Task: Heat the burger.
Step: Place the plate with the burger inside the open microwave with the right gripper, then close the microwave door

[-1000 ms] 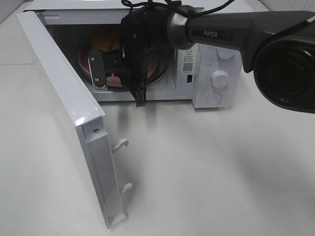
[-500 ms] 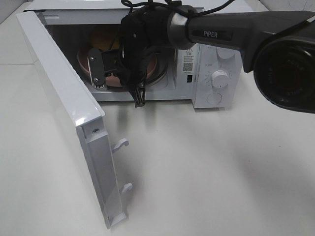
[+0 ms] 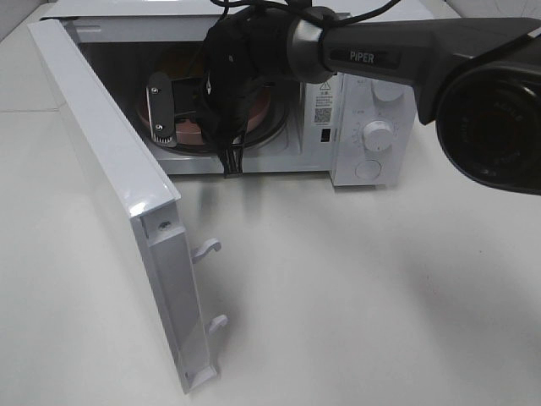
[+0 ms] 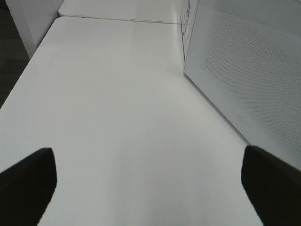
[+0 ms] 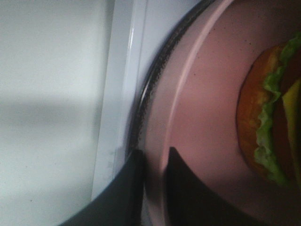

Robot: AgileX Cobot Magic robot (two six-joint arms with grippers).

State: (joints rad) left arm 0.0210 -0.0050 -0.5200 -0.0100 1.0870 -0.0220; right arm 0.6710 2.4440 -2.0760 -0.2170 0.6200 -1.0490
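The burger (image 5: 268, 117), with an orange-brown bun and green lettuce, lies on a pink plate (image 5: 202, 94) inside the open microwave (image 3: 363, 127). In the high view the plate (image 3: 258, 114) shows partly under my right arm (image 3: 245, 68), which reaches into the oven. My right gripper (image 5: 154, 165) straddles the plate's rim with its fingers close on either side. Whether they still press the rim cannot be made out. My left gripper (image 4: 150, 188) is open over bare table beside the microwave door, with nothing between its fingers.
The microwave door (image 3: 110, 161) swings out to the left front, with latch hooks (image 3: 207, 247) sticking out. The glass turntable ring (image 5: 141, 108) lies under the plate. Control knobs (image 3: 378, 134) are on the right panel. White tabletop (image 3: 355, 288) spreads in front.
My right gripper has moved a little deeper into the microwave with the plate. Its fingers seem to have eased slightly apart. The left arm has not moved.
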